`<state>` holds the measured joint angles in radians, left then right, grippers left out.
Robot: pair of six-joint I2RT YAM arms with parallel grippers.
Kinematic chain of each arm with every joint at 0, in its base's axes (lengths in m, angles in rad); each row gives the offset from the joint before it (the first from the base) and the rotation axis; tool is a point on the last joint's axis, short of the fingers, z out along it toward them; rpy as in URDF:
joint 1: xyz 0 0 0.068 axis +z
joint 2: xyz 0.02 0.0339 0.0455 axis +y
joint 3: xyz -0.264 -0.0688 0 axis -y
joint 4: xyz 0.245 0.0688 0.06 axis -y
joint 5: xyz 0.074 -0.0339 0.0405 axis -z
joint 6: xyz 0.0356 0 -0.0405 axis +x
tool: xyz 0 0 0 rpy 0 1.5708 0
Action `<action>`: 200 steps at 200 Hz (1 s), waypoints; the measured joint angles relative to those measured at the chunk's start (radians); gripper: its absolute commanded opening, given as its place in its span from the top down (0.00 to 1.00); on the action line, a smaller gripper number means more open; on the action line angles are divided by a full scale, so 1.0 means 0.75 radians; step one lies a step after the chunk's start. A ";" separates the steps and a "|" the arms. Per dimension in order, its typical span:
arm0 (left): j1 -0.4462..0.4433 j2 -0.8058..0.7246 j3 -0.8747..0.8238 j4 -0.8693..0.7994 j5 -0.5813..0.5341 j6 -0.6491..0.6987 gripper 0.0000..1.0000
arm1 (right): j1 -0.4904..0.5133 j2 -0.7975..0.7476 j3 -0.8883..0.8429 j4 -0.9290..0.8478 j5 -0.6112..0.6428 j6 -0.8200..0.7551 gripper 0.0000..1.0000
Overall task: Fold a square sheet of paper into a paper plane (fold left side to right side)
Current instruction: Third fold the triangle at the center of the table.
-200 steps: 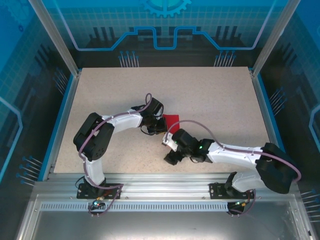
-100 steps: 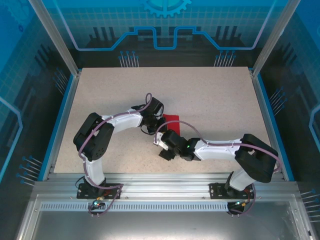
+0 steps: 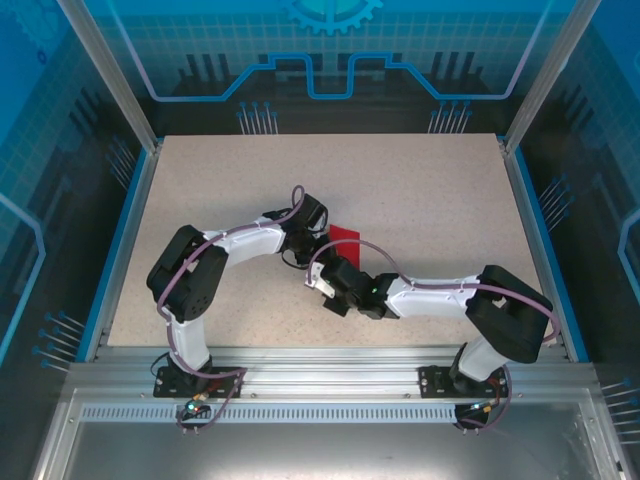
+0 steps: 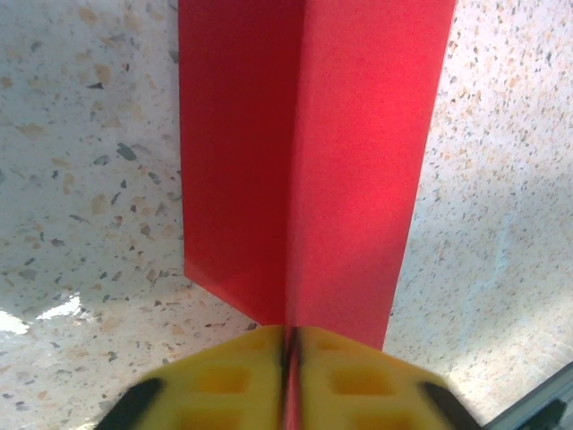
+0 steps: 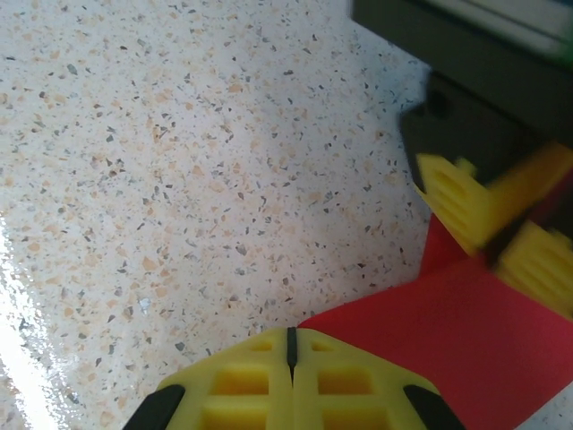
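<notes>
"Looking at the edges first: how much room is there around the red sheet of paper (image 3: pixel 345 235)?"

"Plenty. It lies about the middle of the speckled tabletop (image 3: pixel 420 180), well apart from every edge. Beyond the sheet, towards the far edge, the surface is bare, and it is bare to the right as well. Only on the left and near sides of the sheet is it crowded, where the two arms come in close together."

"And the sheet itself?"

"Folded. From the left wrist you see a straight crease down its length, one side of it darker than the other. Whether that crease stands up or dips, I can't tell."

"What is the left pincer (image 4: pixel 291 336) doing?"

"Its yellow fingers are all but together, with a thin red strip showing in the slit between them, right at the near end of the crease. It is just opening there."

"And the right pincer (image 5: pixel 288 339)?"

"Closed. The two pads press flat against each other with just a dark seam between and no paper in it. Its tips sit right at a corner of the sheet, though I can't say if they touch it. From that wrist the other pincer shows across the sheet, on the opposite edge."
</notes>
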<state>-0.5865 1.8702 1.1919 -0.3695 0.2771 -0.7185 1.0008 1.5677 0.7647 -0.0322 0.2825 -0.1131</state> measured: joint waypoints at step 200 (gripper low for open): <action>0.050 0.384 0.611 -0.252 0.071 0.199 0.69 | -0.050 -0.006 -0.002 -0.033 -0.109 0.011 1.00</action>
<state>-0.5488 2.1582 1.6505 -0.5587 0.3302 -0.5694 0.9630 1.5635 0.7631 -0.0570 0.2005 -0.1047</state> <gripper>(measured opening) 0.315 0.041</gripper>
